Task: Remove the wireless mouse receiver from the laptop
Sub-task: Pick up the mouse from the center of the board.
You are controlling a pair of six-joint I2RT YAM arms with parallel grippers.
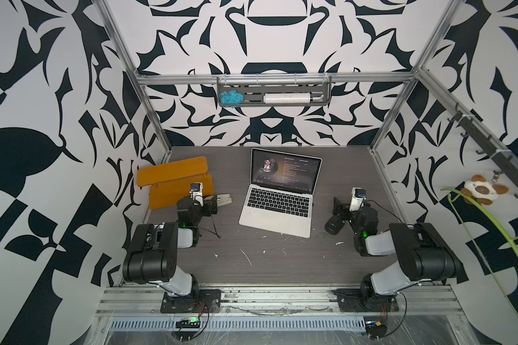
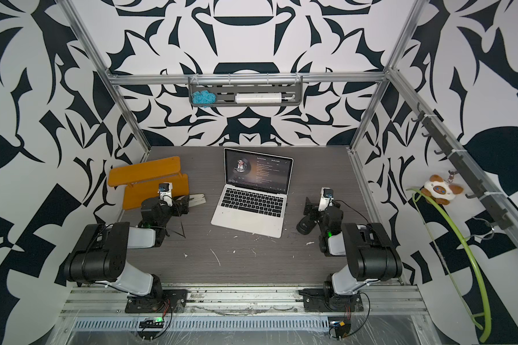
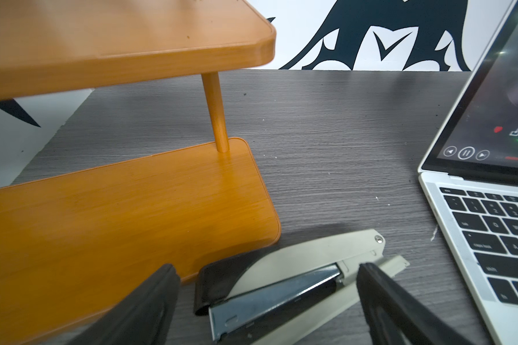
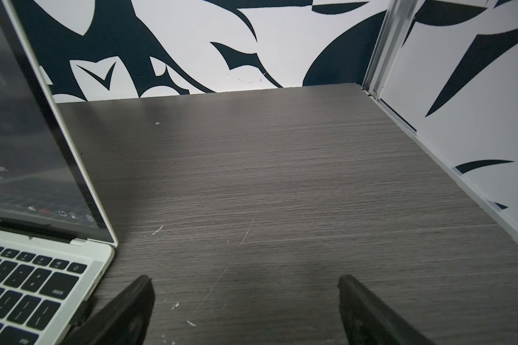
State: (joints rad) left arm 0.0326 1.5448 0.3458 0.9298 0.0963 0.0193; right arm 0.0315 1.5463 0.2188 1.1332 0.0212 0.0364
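Laptop (image 1: pixel 269 221) sits open mid-table. Wireless mouse receiver (image 4: pixel 83 313) looks like a black nub on its right edge, beside right gripper (image 4: pixel 245 280), jaws wide, empty. Left gripper (image 3: pixel 266 268) spread over stapler (image 3: pixel 305 254). Nub probably light, rigid, friction-held: pinch its flat faces, pull straight outward.

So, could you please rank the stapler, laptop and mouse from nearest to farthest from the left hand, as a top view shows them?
1. stapler, right at the left hand.
2. laptop, mid-table.
3. mouse, on the laptop's other side.
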